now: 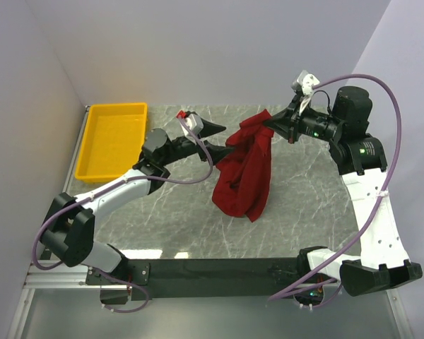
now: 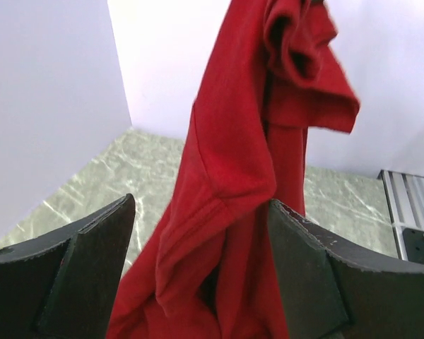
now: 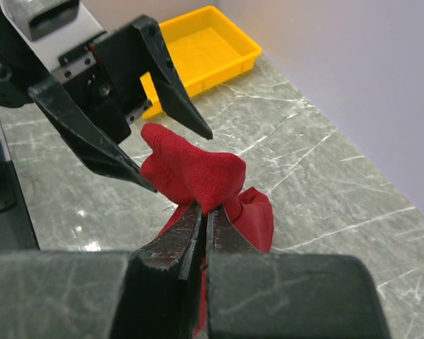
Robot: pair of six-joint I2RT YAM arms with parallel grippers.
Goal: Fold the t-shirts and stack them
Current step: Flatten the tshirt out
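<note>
Top external shows right fingers [image 1: 277, 123] pinching the hanging t-shirt [image 1: 246, 169].

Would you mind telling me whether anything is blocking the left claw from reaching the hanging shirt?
Nothing visible is in the way. The left claw is open, and the red shirt, pinched at its top by the right claw, hangs down between the left claw's open fingers.

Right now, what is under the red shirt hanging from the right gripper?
Only marble table shows around the shirt, which the right gripper pinches by its top. The patch beneath its bunched lower end is covered, so nothing there can be confirmed.
</note>
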